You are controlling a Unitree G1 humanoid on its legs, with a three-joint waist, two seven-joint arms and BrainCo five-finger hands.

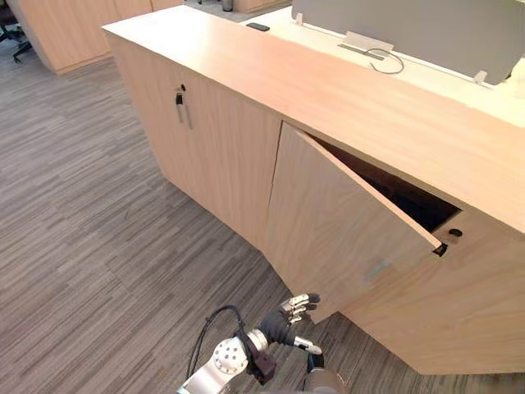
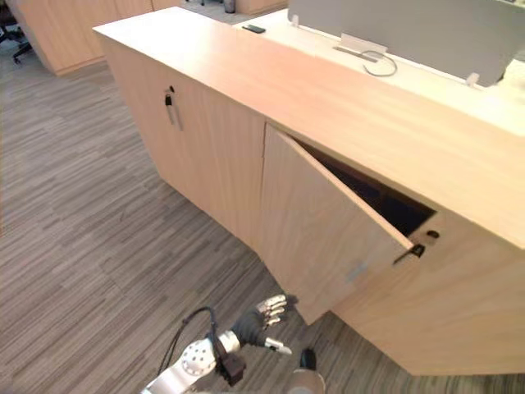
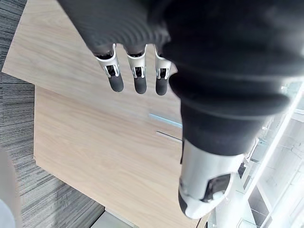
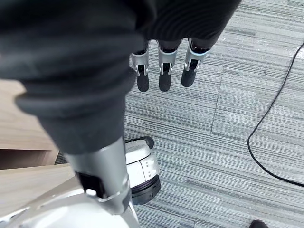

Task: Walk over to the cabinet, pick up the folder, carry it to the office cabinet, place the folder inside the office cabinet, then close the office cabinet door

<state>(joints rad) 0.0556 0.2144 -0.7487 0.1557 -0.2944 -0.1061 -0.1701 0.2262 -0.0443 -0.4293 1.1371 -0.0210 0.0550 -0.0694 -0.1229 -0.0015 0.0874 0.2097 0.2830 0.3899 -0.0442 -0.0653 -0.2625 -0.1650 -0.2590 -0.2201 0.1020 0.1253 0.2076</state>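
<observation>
The office cabinet (image 1: pixel 246 74) is a long low unit of light wood. One of its doors (image 1: pixel 344 222) stands half open, swung out toward me, with a dark latch (image 1: pixel 441 249) at its free edge. The inside behind it is dark and its contents are hidden. My left hand (image 1: pixel 297 310) is low by the door's bottom corner, fingers (image 3: pixel 138 76) straight and holding nothing, pointing at the door face (image 3: pixel 95 137). My right hand (image 4: pixel 164 71) hangs over the grey carpet with straight fingers, empty.
The neighbouring cabinet door (image 1: pixel 213 148) on the left is closed, with a key and handle (image 1: pixel 180 103). Behind the cabinet is a desk with a grey partition panel (image 1: pixel 410 25). Grey carpet (image 1: pixel 98 246) spreads to the left, with another wooden unit (image 1: pixel 66 33) at the far back.
</observation>
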